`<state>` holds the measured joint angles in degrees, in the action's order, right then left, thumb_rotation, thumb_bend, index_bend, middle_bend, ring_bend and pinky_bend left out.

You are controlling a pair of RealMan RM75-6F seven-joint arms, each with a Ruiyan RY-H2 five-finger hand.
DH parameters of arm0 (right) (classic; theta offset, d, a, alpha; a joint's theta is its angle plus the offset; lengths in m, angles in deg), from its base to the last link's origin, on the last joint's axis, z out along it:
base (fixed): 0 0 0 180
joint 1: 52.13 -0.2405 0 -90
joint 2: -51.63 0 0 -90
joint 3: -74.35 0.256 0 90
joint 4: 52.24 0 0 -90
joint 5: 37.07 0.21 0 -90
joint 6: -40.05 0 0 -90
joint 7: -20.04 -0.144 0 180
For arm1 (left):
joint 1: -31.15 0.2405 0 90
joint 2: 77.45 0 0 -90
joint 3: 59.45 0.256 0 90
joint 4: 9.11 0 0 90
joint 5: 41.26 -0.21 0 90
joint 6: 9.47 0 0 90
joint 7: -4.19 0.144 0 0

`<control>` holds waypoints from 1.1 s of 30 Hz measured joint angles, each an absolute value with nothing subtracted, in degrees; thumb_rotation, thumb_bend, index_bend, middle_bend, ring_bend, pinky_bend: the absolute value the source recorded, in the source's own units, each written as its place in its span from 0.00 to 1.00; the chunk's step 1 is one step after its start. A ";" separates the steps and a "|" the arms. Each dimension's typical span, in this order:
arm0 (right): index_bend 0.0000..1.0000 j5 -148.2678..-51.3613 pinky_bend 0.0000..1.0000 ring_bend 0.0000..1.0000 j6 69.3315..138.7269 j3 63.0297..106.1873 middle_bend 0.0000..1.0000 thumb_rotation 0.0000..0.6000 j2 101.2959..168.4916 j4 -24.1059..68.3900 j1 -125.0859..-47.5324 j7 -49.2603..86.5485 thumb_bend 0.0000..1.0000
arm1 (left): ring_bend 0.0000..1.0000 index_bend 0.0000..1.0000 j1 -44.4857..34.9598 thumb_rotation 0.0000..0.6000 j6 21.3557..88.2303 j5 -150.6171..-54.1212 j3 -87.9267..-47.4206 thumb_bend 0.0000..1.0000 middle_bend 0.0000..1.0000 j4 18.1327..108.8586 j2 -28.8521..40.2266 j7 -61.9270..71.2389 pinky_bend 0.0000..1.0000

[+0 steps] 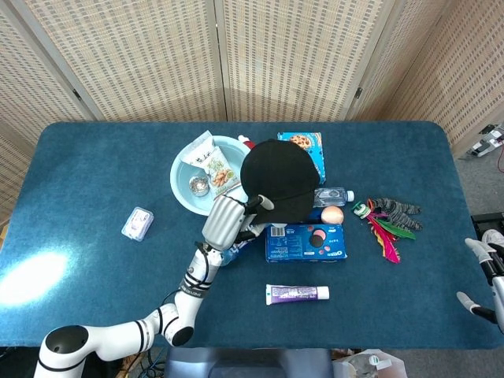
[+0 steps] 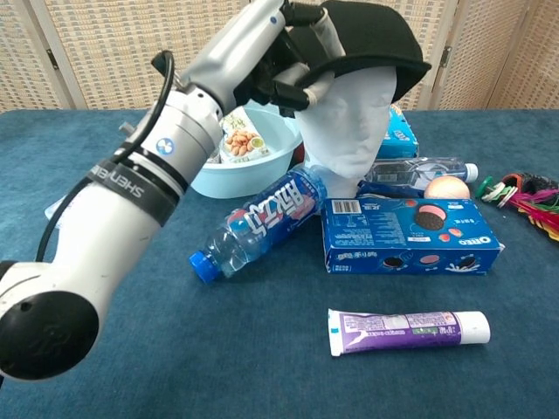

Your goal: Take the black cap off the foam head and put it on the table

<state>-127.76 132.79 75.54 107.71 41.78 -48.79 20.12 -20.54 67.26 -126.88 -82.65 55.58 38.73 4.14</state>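
The left robot hand (image 2: 284,52) clamps the brim of the black fabric cap (image 2: 367,39), which is tilted up over the white foam head (image 2: 349,118). The right robot hand (image 1: 484,276) hangs with fingers apart at the blue worktop (image 2: 262,367) edge. The back of the cap may snag and topple the light head onto the plastic water bottle (image 2: 258,223) beside it.

Staged robot test area, lab-type room, not a home. Evidence: table (image 1: 94,157) covered in blue felt-like cloth; beige woven folding screens (image 1: 236,55) enclosing rear and sides; assorted unrelated props laid out, incl. cookie box (image 2: 410,234), toothpaste tube (image 2: 408,329), drink bottle (image 2: 258,225), foam head (image 2: 349,131); grey floor with cable at right edge (image 1: 492,157).
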 measured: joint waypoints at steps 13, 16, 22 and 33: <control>0.16 -127.84 0.22 0.16 133.75 75.54 0.22 1.00 107.62 41.64 -48.16 19.67 0.10 | 1.00 0.63 -26.32 1.00 65.87 -123.06 -90.07 0.53 0.98 54.54 36.11 6.18 1.00; 0.16 -127.91 0.22 0.16 133.93 75.54 0.22 1.00 107.57 41.76 -48.05 19.77 0.10 | 1.00 0.63 -27.76 1.00 65.77 -121.80 -91.87 0.53 0.98 53.08 35.62 6.27 1.00; 0.16 -128.07 0.22 0.16 134.13 75.58 0.22 1.00 107.54 42.01 -47.97 19.92 0.10 | 1.00 0.63 -29.74 1.00 65.92 -118.87 -94.86 0.53 0.98 50.72 34.14 6.71 1.00; 0.16 -128.33 0.22 0.16 133.75 75.59 0.22 1.00 107.48 42.19 -48.21 20.04 0.10 | 1.00 0.63 -27.53 1.00 68.78 -117.51 -94.91 0.53 0.98 50.31 28.04 4.68 1.00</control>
